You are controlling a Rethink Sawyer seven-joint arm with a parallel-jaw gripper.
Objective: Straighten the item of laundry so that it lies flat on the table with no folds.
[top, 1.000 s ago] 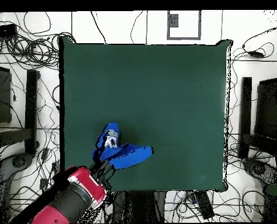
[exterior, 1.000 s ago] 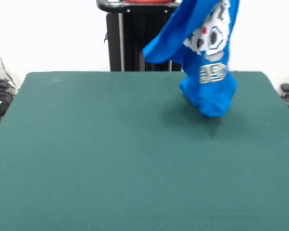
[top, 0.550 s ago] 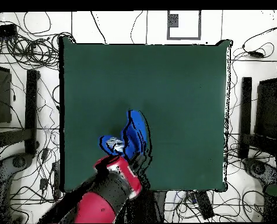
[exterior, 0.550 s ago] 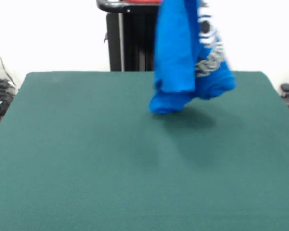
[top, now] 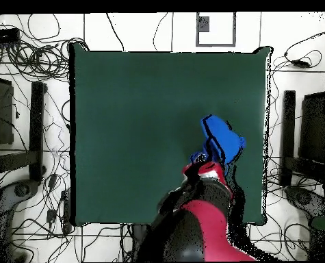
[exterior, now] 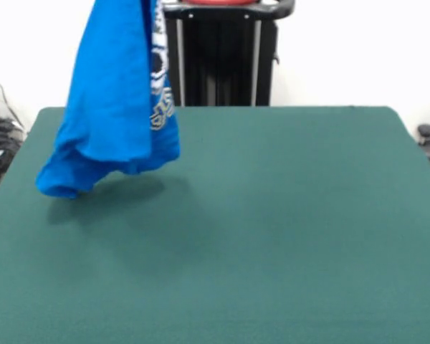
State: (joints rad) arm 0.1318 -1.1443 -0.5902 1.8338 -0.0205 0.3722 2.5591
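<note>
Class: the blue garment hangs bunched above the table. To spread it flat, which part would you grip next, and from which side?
Probably the lowest hanging corner of the garment, approached from the table's open middle: it dangles free, and pulling it away from the held top should open the folds.

Blue laundry (exterior: 115,107) hanging bunched above green table (exterior: 287,236)

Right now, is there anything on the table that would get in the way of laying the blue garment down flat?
Nothing visible does. The blue garment hangs bunched above the table, and in both views the green top under and around it holds no other object. Cables and stands lie only beyond the table's edges.
</note>
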